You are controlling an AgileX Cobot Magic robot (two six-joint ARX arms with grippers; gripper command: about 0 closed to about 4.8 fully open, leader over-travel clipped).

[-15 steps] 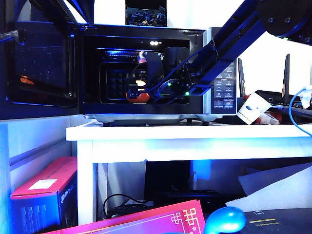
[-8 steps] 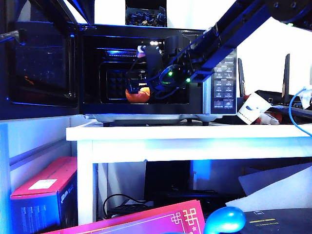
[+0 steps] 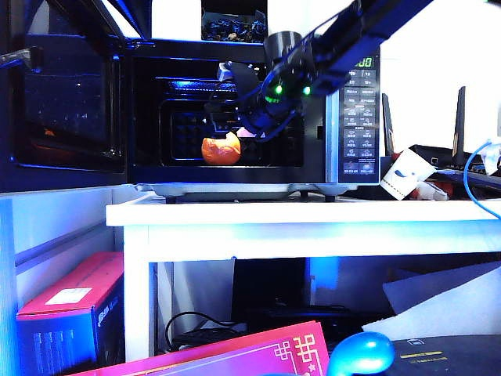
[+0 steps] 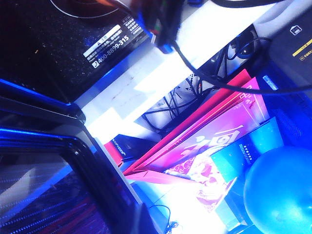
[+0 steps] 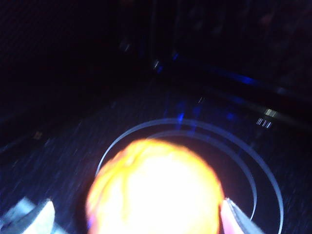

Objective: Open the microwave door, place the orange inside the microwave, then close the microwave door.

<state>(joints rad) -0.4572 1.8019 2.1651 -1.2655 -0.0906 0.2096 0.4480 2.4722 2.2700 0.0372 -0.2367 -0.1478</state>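
Orange (image 3: pixel 221 150) rests inside the microwave (image 3: pixel 235 110), right end effector (image 3: pixel 227 117) spread apart above it, left end effector unseen; door (image 3: pixel 66 102) remains open.

Microwave: the boxy black microwave (image 3: pixel 235 110) stood on the white table (image 3: pixel 313 223).
Door: the black glass microwave door (image 3: pixel 66 102) hung open at nine o'clock.
Orange: the small round orange (image 3: pixel 221 150) sat inside.
Cup: the white paper cup (image 3: pixel 401 176) stood at three o'clock.
Grippers: the right gripper (image 3: pixel 231 102) hung just above the orange, fingers spread; the left gripper was out of sight.
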